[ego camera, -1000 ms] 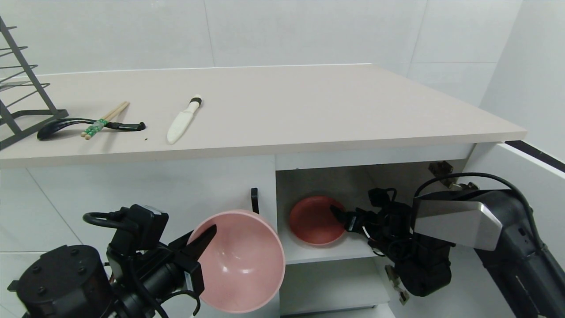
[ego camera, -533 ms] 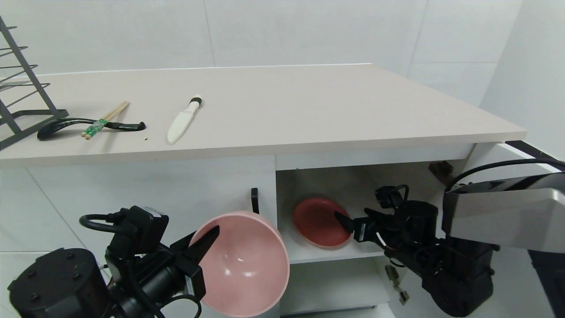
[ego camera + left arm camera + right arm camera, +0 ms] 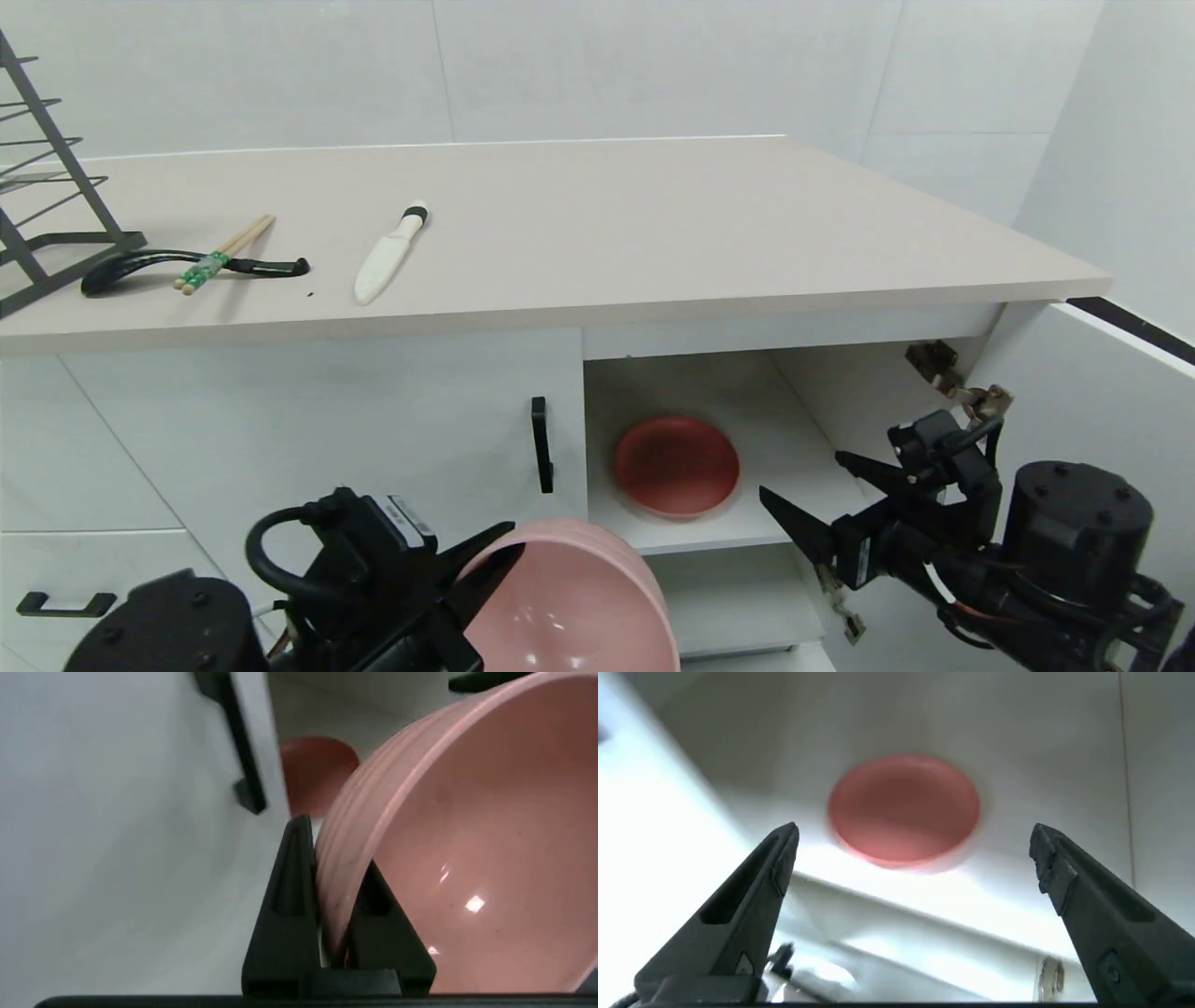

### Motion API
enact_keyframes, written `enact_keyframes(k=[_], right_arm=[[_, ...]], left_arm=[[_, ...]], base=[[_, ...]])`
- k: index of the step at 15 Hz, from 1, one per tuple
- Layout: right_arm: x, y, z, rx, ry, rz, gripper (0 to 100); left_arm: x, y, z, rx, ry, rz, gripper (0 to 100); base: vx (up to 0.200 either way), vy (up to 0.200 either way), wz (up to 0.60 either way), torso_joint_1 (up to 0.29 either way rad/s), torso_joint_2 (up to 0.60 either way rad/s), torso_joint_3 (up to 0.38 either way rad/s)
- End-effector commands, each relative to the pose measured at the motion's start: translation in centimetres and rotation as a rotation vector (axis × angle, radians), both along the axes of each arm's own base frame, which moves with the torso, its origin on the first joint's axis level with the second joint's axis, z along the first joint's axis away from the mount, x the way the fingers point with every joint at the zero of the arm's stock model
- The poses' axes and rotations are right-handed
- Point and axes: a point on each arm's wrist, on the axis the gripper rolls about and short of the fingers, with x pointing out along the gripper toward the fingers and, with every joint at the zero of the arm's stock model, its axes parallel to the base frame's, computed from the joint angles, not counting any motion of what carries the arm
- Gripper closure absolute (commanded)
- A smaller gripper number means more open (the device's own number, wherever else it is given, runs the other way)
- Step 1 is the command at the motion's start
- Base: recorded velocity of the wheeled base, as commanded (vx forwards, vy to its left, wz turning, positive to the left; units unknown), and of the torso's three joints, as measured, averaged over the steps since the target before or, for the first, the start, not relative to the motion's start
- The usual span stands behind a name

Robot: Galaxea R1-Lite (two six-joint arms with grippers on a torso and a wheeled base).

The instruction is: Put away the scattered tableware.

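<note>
Pink bowl (image 3: 579,607) drops off the bottom edge in the head view, lower half gone. In the left wrist view its rim runs out of frame and covers part of the red plate (image 3: 316,765), itself blurred. Wire rack (image 3: 84,241) at the left edge of the worktop (image 3: 653,215) is sliced by the frame. Chopsticks (image 3: 224,247) cross the black spoon (image 3: 101,277), hiding a bit of handle. Dark speck (image 3: 310,294) near the front edge: too small to tell.
</note>
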Motion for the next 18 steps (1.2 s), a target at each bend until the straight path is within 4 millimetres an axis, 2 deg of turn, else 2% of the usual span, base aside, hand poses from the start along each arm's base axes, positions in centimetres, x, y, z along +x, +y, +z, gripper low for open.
enact_keyframes(k=[1, 2, 5, 9, 11, 13, 16, 18], right_arm=[[-1.3, -0.5, 0.9, 0.007, -0.022, 0.015, 0], [-1.4, -0.5, 1.0, 0.01, -0.026, 0.015, 0], [-1.8, -0.8, 1.4, 0.017, -0.037, 0.011, 0], [-2.0, -1.0, 1.4, 0.015, -0.033, 0.01, 0], [-2.0, -1.1, 1.4, 0.013, -0.034, 0.006, 0], [-1.8, -1.4, 1.4, 0.014, -0.035, -0.01, 0], [-1.5, -1.9, 1.5, -0.008, -0.049, -0.035, 0], [-1.5, -2.0, 1.5, -0.012, -0.051, -0.036, 0]], left_arm=[[0.2, -2.0, -1.2, 0.042, 0.017, -0.053, 100], [0.3, -2.3, -1.2, 0.04, 0.015, -0.057, 100], [0.7, -4.9, -2.2, 0.055, 0.014, -0.103, 100], [2.8, -8.6, -4.8, 0.09, 0.007, -0.085, 100], [3.5, -9.3, -5.9, 0.104, 0.023, -0.073, 100], [4.4, -10.0, -6.1, 0.089, 0.01, -0.055, 100], [6.2, -12.3, -8.5, 0.098, 0.0, 0.012, 100], [7.1, -13.5, -8.8, 0.072, -0.022, 0.016, 100]], base=[[0.0, 0.0, 0.0, 0.0, 0.0, 0.0], [0.0, 0.0, 0.0, 0.0, 0.0, 0.0], [0.0, 0.0, 0.0, 0.0, 0.0, 0.0], [0.0, 0.0, 0.0, 0.0, 0.0, 0.0], [0.0, 0.0, 0.0, 0.0, 0.0, 0.0], [0.0, 0.0, 0.0, 0.0, 0.0, 0.0], [0.0, 0.0, 0.0, 0.0, 0.0, 0.0], [0.0, 0.0, 0.0, 0.0, 0.0, 0.0]])
